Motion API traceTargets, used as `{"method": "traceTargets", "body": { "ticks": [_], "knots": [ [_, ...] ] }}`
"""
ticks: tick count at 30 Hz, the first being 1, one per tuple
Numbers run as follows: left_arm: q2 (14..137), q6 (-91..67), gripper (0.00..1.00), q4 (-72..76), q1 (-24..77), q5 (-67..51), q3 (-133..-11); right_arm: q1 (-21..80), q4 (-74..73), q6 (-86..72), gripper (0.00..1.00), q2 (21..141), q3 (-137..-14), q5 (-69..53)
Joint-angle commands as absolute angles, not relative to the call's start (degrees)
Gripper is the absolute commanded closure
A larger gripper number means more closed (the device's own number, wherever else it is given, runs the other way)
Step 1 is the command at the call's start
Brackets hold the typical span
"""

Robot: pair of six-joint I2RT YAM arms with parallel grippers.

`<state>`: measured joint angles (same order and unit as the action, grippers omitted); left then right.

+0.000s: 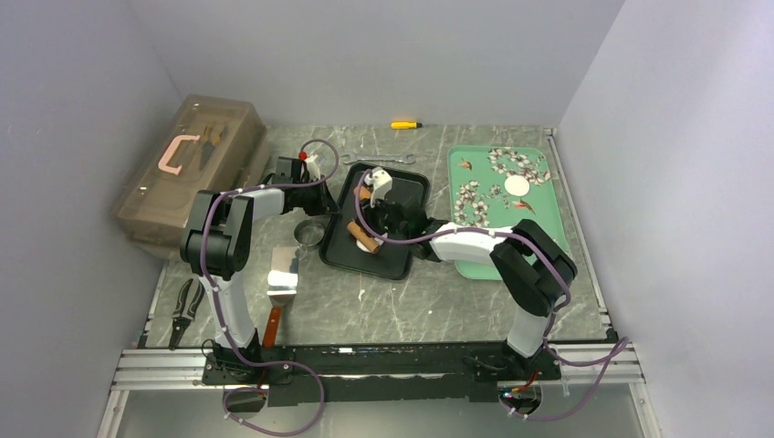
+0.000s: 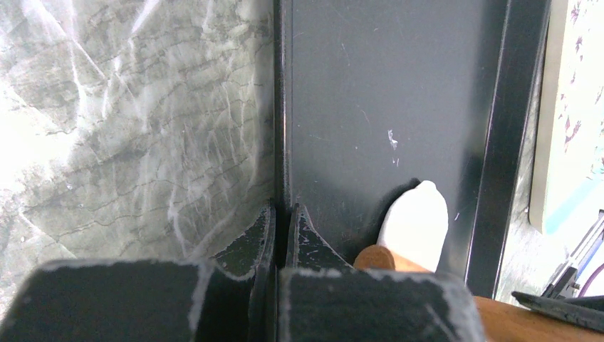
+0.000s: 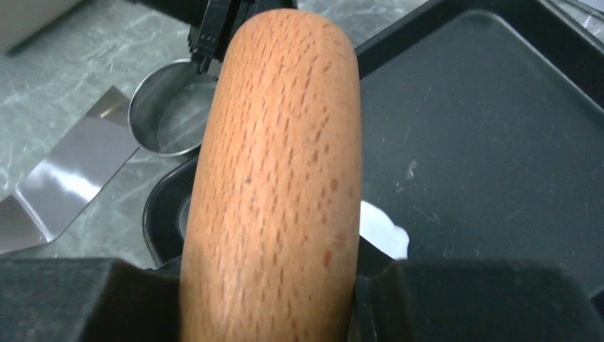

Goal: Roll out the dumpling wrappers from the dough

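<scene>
On the green tray (image 1: pixel 545 196) lay one finished dumpling wrapper (image 1: pixel 517 186); our right tool (image 3: pixel 271 299) held the roller (image 3: pixel 278 178) over partly flattened dough (image 2: pixel 417 224), our left tool (image 2: pixel 281 235) pinching the black tray (image 2: pixel 370 85).

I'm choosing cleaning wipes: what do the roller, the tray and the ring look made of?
Roller: unvarnished-looking wood, pale brown with dashed grain flecks. Tray: black, semi-matte, scuffed; plastic or coated metal, unclear which. Ring: polished metal, likely steel, with mirror-like reflections.
</scene>
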<state>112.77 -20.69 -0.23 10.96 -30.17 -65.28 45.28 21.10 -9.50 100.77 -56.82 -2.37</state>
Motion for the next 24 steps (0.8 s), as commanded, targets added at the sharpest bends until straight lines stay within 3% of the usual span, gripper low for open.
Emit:
{"method": "traceTargets", "body": {
  "ticks": [1,24],
  "knots": [
    [114.7,-19.2,1.00,-4.0,10.7,-28.9,-65.0,43.5,25.8,-8.4,1.00,103.0,-55.0,1.3],
    [114.4,-19.0,1.00,-4.1,10.7,-28.5,-65.0,41.5,22.2,0.8,1.00,103.0,-48.4,18.2]
  ]
}}
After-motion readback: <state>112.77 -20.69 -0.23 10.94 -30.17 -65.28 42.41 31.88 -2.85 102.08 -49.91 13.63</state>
